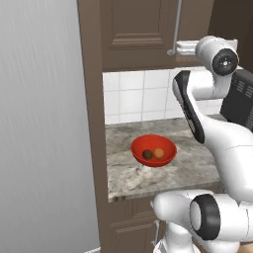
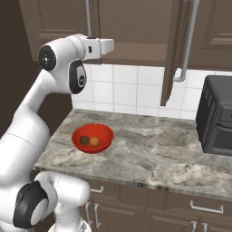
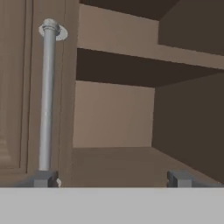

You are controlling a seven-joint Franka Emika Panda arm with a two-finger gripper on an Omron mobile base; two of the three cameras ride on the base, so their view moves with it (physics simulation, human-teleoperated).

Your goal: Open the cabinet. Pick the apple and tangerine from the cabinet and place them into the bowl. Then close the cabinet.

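The red bowl (image 1: 166, 145) (image 2: 103, 132) sits on the counter with the dark red apple (image 1: 147, 154) (image 2: 84, 140) and the orange tangerine (image 1: 158, 153) (image 2: 94, 142) side by side inside it. My gripper (image 3: 113, 179) (image 2: 111, 45) (image 1: 180, 48) is raised at the bottom edge of the cabinet (image 3: 113, 113), open, with nothing between its fingers. In the hand view the bare shelves show. The left door's silver handle (image 3: 47, 96) (image 1: 177, 24) stands just above my left fingertip (image 3: 46, 178). The right door (image 2: 174, 54) stands swung out, edge-on in the right base view.
A black oven-like appliance (image 2: 217, 118) (image 1: 242, 99) stands on the granite counter (image 2: 149, 154) to the right. A tall grey panel (image 1: 39, 123) closes off the left side. Brown base cabinets (image 2: 136, 204) with short handles run below the counter.
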